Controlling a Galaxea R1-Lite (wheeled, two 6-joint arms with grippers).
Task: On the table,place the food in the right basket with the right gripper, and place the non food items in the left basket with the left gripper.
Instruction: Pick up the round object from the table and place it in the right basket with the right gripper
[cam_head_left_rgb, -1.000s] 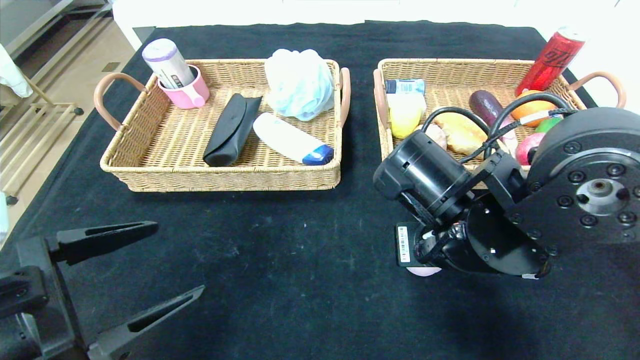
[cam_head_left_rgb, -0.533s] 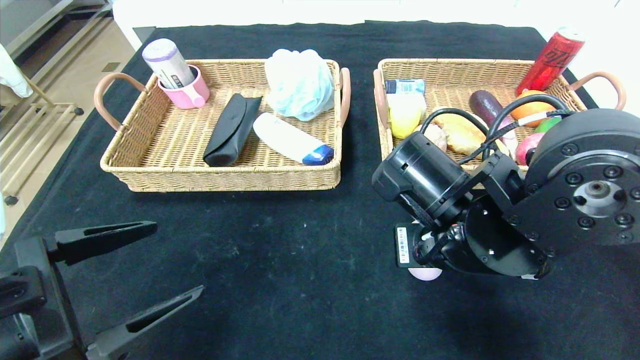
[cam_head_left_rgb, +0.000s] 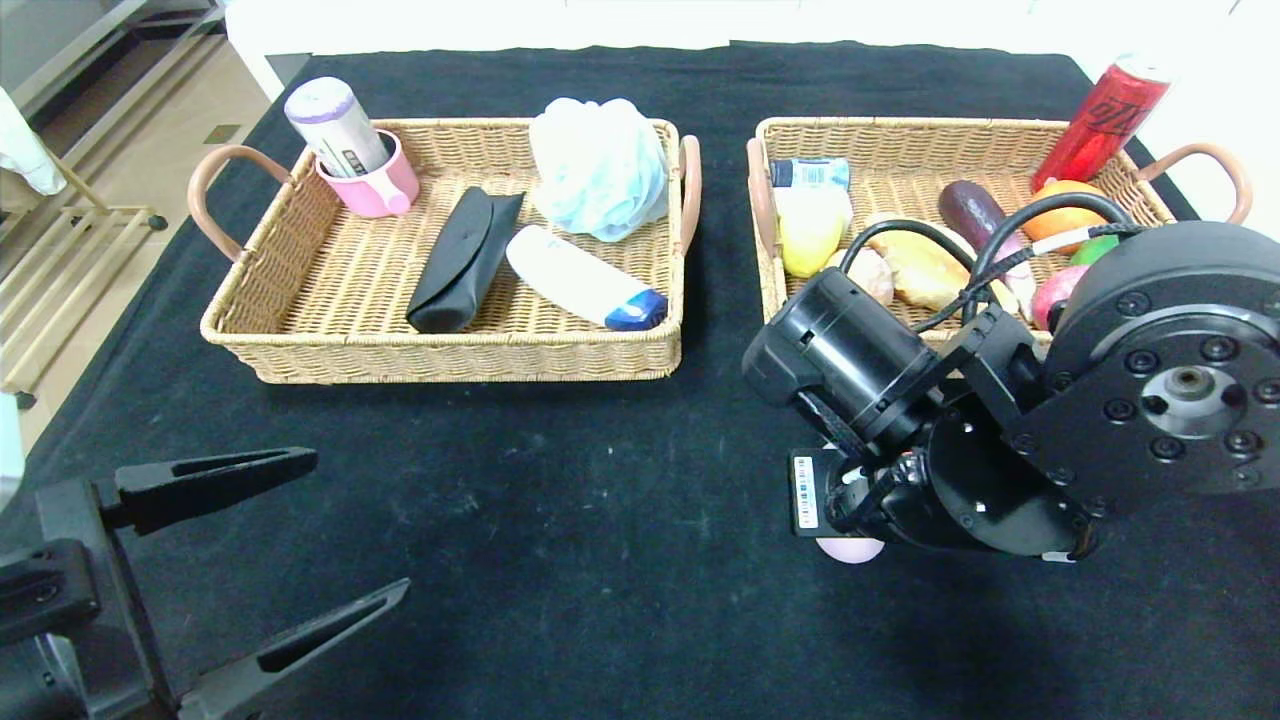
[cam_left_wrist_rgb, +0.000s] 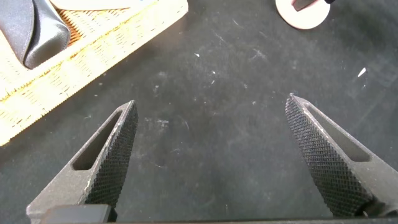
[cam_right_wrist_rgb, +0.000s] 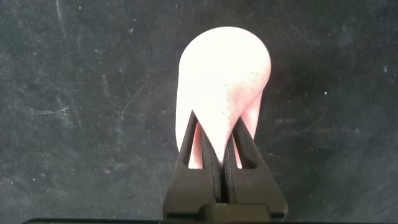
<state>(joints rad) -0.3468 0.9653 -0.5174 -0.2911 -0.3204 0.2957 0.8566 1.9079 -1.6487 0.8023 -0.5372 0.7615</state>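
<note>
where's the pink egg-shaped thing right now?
Pink item lies on the black cloth in front of the right basket, under the right gripper, whose jaws are shut on it.

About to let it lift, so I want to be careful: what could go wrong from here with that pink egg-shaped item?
The right pincer is shut with its fingertips nearly touching, on or over the near end of the pink egg-shaped item, so the smooth, rounded item may slip free on lifting.

The right basket is already crowded, so it could roll against other food.
</note>
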